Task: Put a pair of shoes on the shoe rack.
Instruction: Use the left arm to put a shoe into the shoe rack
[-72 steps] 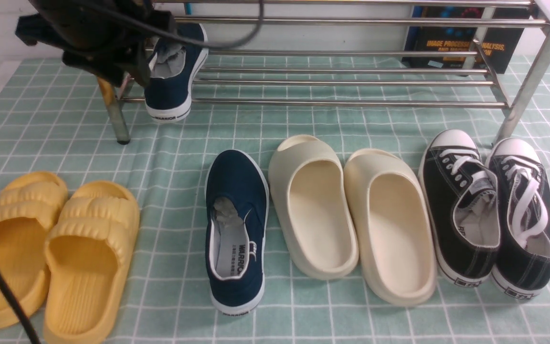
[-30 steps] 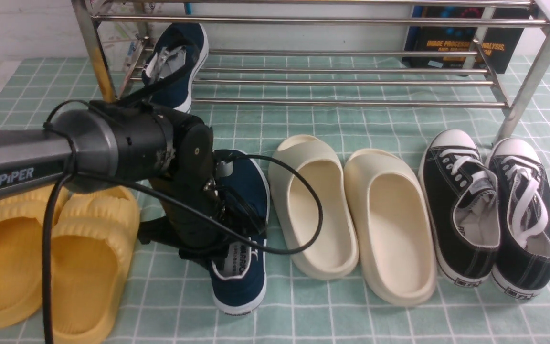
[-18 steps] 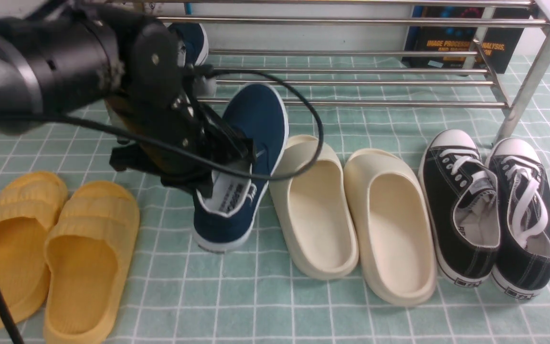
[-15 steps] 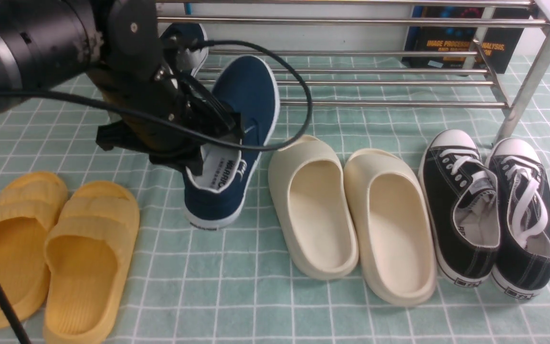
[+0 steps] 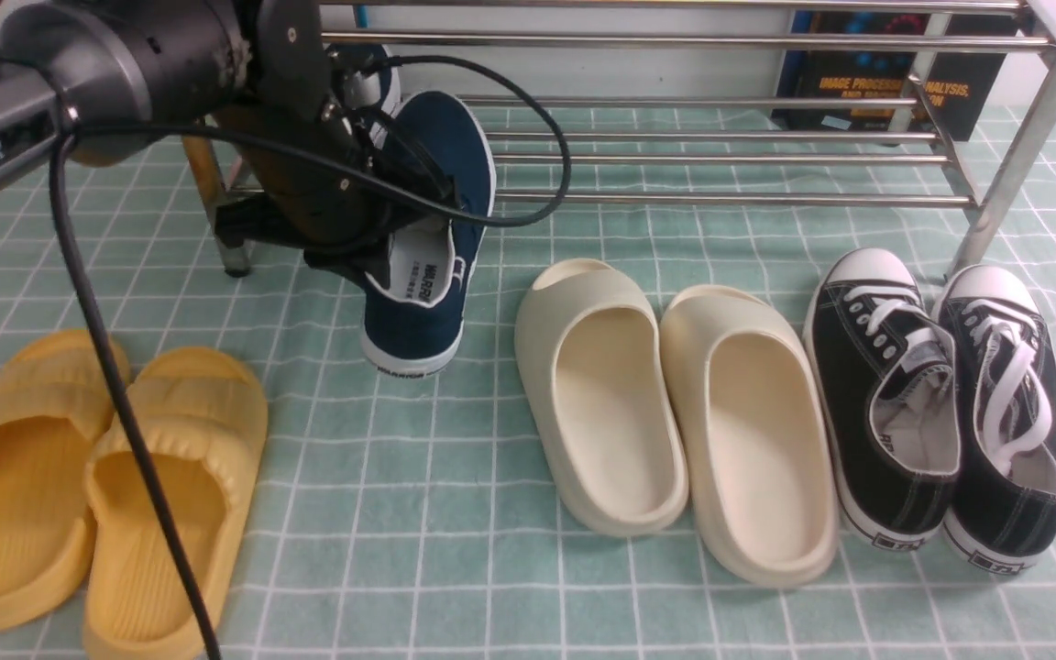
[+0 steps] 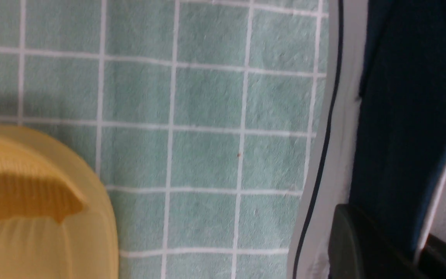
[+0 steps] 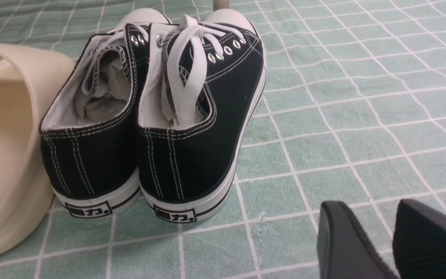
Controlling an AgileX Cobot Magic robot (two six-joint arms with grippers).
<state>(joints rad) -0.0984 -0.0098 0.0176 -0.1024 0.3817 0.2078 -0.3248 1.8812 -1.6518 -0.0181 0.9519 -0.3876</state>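
Observation:
My left gripper (image 5: pixel 381 247) is shut on the side wall of one navy slip-on shoe (image 5: pixel 418 325). It holds the shoe above the cloth with the toe tilted up, just in front of the left end of the shoe rack (image 5: pixel 720 196). In the left wrist view the dark fingers (image 6: pixel 347 240) pinch the navy canvas (image 6: pixel 401 116) beside the white sole. The other navy shoe (image 5: pixel 379 66) rests on the rack bars behind the arm, mostly hidden. My right gripper (image 7: pixel 374 205) hangs open over bare cloth near the black sneakers, with nothing between its fingers.
Yellow slippers (image 5: pixel 106 486) lie at the front left, with cream clogs (image 5: pixel 675 412) in the middle and black lace-up sneakers (image 5: pixel 940 403) on the right by the rack's right leg. A dark book (image 5: pixel 885 82) stands behind the rack. A green checked cloth covers the table.
The left gripper closed on the navy shoe lying on the cloth. It has lifted the shoe and carried it back and left, toward the rack's left end.

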